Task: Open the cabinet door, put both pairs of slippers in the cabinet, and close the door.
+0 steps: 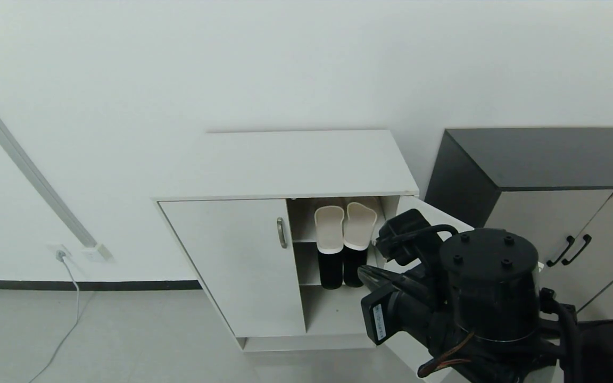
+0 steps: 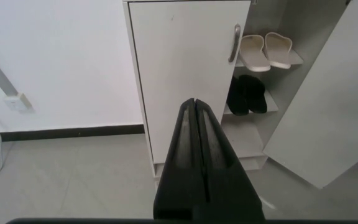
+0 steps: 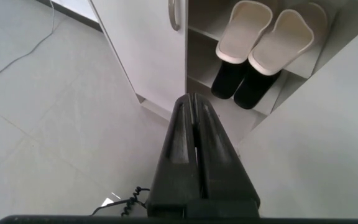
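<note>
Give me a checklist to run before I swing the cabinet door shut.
1. White slippers inside the cabinet: ok.
2. Black slippers inside, on the shelf below them: ok.
3. Left door closed: ok.
4. Right door closed: not ok, it stands open.
5. Right gripper shut and empty: ok.
6. Left gripper shut and empty: ok.

Matt white laminate cabinet point(image 1: 296, 165), metal handle point(image 1: 282, 233), smooth cream slippers point(image 1: 358, 226), matt black slippers point(image 1: 330, 268)
</note>
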